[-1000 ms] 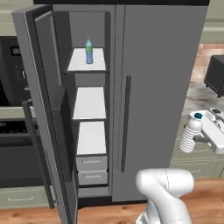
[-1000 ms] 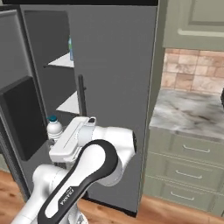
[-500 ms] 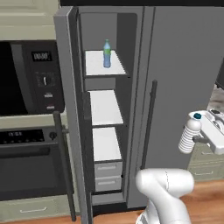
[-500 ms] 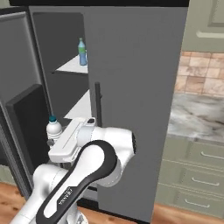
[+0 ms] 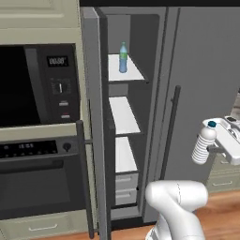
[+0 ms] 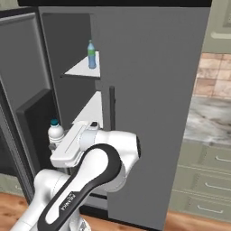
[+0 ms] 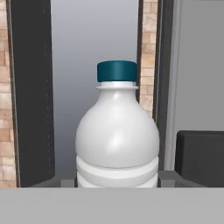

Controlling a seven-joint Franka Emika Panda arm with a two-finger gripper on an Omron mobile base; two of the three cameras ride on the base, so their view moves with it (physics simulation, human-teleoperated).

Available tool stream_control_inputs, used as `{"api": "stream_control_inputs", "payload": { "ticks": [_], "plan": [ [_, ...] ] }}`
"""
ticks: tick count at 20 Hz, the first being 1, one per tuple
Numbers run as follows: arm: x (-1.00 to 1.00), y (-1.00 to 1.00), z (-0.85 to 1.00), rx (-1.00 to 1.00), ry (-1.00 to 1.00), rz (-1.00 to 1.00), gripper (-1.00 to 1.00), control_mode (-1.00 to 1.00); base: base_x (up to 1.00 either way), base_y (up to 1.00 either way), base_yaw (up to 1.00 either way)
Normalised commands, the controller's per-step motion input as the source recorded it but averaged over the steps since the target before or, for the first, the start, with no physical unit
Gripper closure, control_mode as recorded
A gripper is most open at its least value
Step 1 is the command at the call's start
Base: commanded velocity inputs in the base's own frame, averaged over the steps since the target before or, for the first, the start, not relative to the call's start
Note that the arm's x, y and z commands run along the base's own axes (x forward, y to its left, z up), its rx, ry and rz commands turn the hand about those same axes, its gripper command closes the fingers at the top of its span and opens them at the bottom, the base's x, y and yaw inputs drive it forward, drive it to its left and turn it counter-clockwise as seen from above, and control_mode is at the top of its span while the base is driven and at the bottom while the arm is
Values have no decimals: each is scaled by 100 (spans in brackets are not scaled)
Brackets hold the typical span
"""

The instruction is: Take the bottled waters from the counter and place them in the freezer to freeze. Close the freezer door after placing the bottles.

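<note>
My gripper (image 5: pixel 209 149) is shut on the clear whitish ribbed bottle (image 5: pixel 203 143) with the dark blue cap and holds it upright in front of the closed grey fridge door, right of the open freezer (image 5: pixel 123 115). The hand view has this bottle (image 7: pixel 117 135) close up between the fingers. The blue-tinted bottle (image 5: pixel 123 57) with green label stands on the freezer's top shelf. The freezer door (image 5: pixel 91 93) is swung wide open. From the right side I see the held bottle (image 6: pixel 56 133), the shelf bottle (image 6: pixel 91 54), the door (image 6: pixel 22 76) and the counter (image 6: pixel 210 121).
A black built-in oven (image 5: pixel 37 117) sits left of the open freezer door. The plain fridge door (image 6: pixel 149 103) is closed with its dark bar handle (image 5: pixel 171 126). White drawers (image 5: pixel 125 187) fill the freezer's bottom. Olive drawers (image 6: pixel 203 176) stand under the counter.
Both base views have shifted as the base drove, bringing the freezer's opening nearer the middle. The arm keeps its pose, and the whitish bottle stays in the gripper.
</note>
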Motion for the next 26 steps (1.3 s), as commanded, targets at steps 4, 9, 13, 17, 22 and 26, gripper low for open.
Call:
{"api": "stream_control_inputs", "payload": {
  "ticks": [4,9,13,17,22,26],
  "plan": [
    [0,0,0,0,0,0,100,100,29,20,0],
    [0,0,0,0,0,0,100,100,33,6,0],
    [0,0,0,0,0,0,100,100,47,11,0],
    [0,0,0,0,0,0,100,100,46,19,0],
    [0,0,0,0,0,0,100,100,40,26,0],
    [0,0,0,0,0,0,100,100,44,27,0]
  ]
}}
